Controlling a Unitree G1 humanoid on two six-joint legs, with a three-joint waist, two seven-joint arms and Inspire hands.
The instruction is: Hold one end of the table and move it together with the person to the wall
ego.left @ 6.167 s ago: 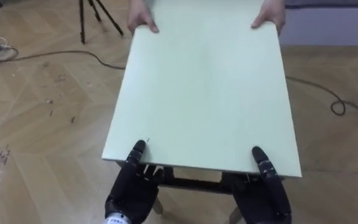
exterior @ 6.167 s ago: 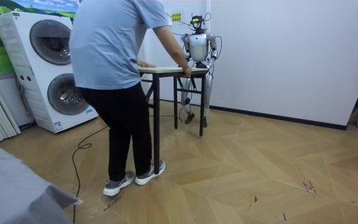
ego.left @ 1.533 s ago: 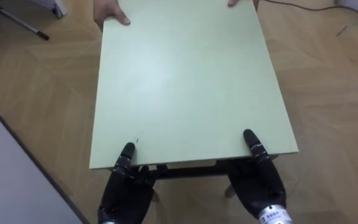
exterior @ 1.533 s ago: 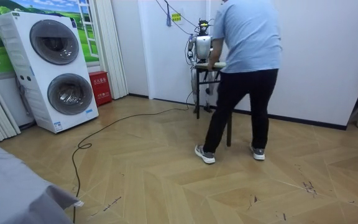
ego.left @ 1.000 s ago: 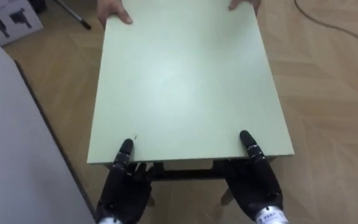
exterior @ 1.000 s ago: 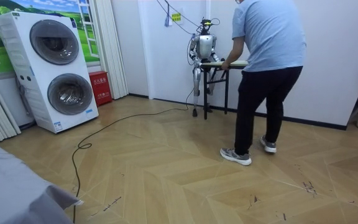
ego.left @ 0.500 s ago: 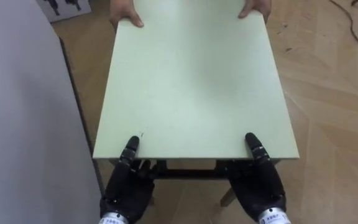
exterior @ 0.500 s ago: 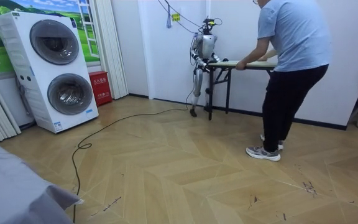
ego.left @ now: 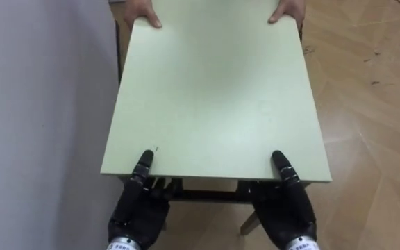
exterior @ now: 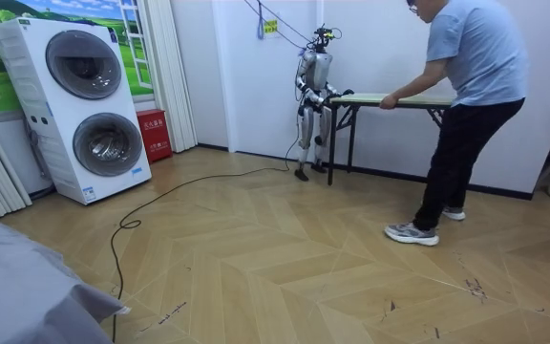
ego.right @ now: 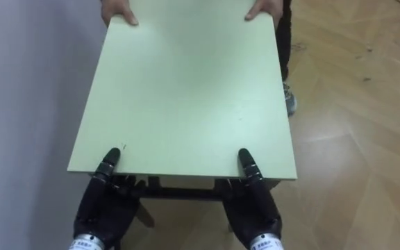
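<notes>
One pale green tabletop (ego.left: 214, 97) is held beside the white wall (ego.left: 40, 104) between the robot and one person (exterior: 471, 57): the left hand (ego.left: 139, 208) and the right hand (ego.left: 288, 208) each clamp its near edge, thumb on top, while the person's two hands (ego.left: 142, 14) hold the far edge.

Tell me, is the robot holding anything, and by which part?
Yes: the table, by its near edge. Left hand and right hand each pinch it, thumb on top. A person holds the far edge.
</notes>
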